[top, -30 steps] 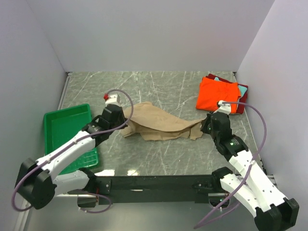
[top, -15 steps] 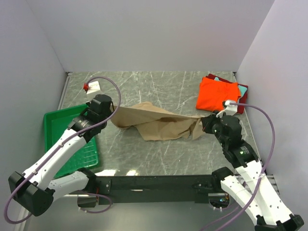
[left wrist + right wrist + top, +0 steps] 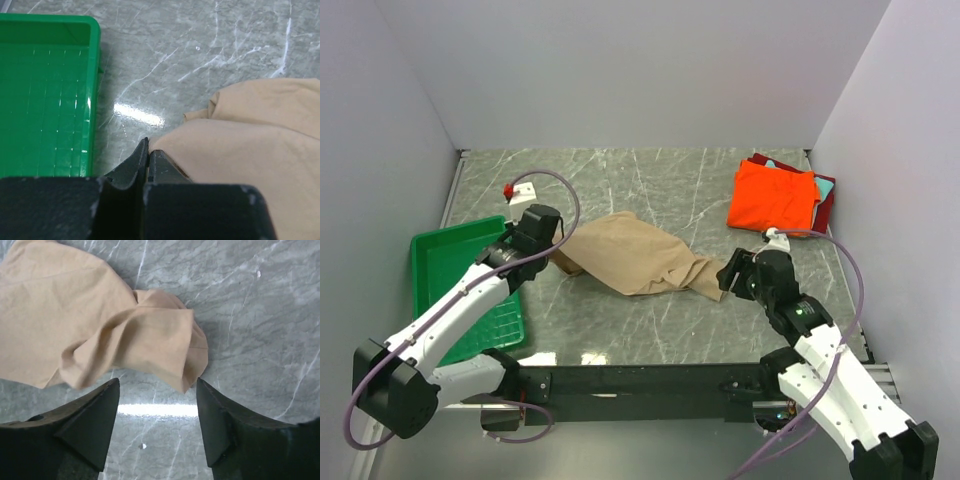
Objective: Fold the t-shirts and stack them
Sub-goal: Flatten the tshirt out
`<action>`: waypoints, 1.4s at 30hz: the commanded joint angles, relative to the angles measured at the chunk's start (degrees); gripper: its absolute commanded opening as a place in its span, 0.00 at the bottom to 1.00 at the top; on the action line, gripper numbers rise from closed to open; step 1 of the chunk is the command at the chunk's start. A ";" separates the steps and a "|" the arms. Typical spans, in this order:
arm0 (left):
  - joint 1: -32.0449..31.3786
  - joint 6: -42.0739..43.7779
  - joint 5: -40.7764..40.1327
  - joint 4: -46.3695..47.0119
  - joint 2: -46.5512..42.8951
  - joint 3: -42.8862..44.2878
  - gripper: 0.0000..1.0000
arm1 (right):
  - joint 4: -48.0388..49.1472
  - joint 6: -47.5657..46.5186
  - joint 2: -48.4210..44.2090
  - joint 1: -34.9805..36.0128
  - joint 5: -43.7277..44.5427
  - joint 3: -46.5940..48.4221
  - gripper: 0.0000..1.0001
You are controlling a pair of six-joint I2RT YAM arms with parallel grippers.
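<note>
Green plastic tray (image 3: 445, 262) with a gridded floor at the table's left edge, grey marble-patterned tabletop (image 3: 650, 180) veined white, plain pale walls (image 3: 620, 70) around three sides

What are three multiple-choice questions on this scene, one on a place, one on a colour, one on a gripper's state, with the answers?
1. The green tray lies:
A. at the left side of the table
B. at its far right corner
C. in its middle

2. The topmost folded t-shirt is:
A. teal
B. orange
C. white

3. Near the tan t-shirt, the right gripper is:
A. shut on the cloth
B. shut on nothing
C. open

Answers: A, the top view shows the tray at the left. B, orange lies uppermost at the far right. C, the fingers stand apart with nothing between them.
</note>
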 commanded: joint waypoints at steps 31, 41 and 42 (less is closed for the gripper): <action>3.77 0.60 5.10 4.29 0.63 -2.77 0.00 | 27.35 -1.03 19.36 -19.41 -22.92 -7.00 0.58; 3.77 0.78 5.11 4.38 0.63 -2.60 0.00 | 31.75 -1.47 24.11 -20.38 -26.61 -7.00 0.52; 3.77 0.78 5.11 4.38 0.72 -2.60 0.00 | 32.28 -1.47 24.38 -20.38 -26.88 -7.00 0.52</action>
